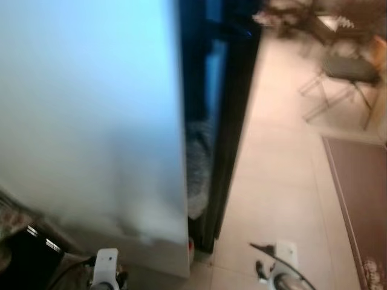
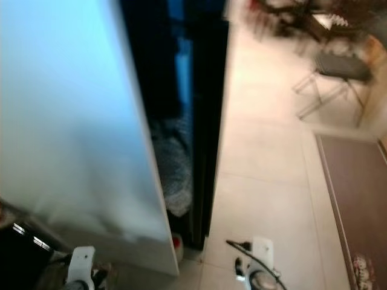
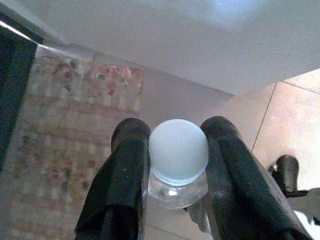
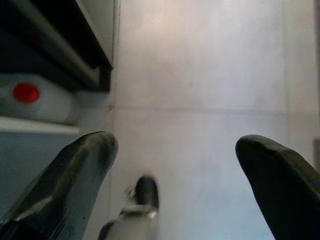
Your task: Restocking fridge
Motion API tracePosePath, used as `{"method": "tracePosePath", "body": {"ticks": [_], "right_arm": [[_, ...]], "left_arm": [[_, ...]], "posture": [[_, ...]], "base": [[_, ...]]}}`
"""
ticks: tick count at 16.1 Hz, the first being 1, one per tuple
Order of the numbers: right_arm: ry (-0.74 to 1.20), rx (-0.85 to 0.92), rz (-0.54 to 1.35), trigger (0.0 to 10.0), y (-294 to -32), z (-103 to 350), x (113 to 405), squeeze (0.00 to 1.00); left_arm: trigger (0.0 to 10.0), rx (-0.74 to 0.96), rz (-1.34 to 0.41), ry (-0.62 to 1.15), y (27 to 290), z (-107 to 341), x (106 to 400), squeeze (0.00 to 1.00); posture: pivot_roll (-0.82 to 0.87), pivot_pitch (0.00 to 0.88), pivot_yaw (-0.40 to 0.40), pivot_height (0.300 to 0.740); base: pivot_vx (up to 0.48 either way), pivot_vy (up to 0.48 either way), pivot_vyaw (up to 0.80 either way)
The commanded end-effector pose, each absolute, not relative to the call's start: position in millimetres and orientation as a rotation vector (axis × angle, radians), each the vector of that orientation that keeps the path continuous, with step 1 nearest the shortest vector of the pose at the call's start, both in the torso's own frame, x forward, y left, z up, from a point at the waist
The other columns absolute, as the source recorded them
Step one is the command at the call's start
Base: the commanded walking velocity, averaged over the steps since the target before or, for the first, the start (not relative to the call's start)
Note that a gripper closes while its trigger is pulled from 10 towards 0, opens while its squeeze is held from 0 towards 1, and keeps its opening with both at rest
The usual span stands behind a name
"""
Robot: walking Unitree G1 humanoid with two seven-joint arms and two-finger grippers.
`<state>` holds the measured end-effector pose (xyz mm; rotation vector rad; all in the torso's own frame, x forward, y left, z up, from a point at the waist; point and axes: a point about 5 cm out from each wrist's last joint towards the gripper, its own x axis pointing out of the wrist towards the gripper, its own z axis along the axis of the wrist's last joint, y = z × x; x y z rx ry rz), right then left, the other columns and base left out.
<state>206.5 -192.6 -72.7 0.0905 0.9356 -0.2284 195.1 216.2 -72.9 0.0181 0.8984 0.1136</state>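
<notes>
Clamped between the black fingers [image 3: 125, 185] of the left tool [image 3: 175, 170] is a clear bottle [image 3: 177, 187] with a pale frosted cap [image 3: 178, 151]; the wrist view looks straight down on the cap, with a patterned rug [image 3: 65, 145] and beige floor tiles [image 3: 290, 120] far below it. From the head views, that arm appears as a white wrist [image 1: 106, 266] low at the left, and the bottle cannot be made out there.

Right tool [image 4: 175, 165]: its two fingers stand wide apart with nothing between them, over pale floor. Off to one side its wrist view picks up a white container with a red cap [image 4: 26, 93] tucked low in the dark fridge opening, something the head views give as no more than a small red spot [image 1: 191, 244] at the foot of the door.

Ahead, the head views are blurred. A broad white fridge door [image 1: 91, 121] stands open at the left, with the dark interior [image 2: 175, 109] beside it. Farther off on the tiled floor lie a dark mat [image 1: 360, 187] and a metal-framed chair [image 1: 344, 75].
</notes>
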Motion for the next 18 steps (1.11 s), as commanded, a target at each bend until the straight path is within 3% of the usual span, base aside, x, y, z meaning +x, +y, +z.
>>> {"method": "tracePosePath", "body": {"ticks": [1,18], "right_arm": [[0.939,0.108,-0.204,10.0,-182,-74,207,0.0],[0.479,-0.09,-0.149,10.0,-186,-44,228,0.0]], "left_arm": [[10.0,0.044,0.135,0.95,225,-78,182,0.0],[10.0,0.069,0.139,0.95,225,-79,179,0.0]], "posture": [[0.05,0.0,0.018,0.74],[0.02,0.0,0.021,0.74]], "base": [[0.0,0.0,0.0],[0.0,0.0,0.0]]}}
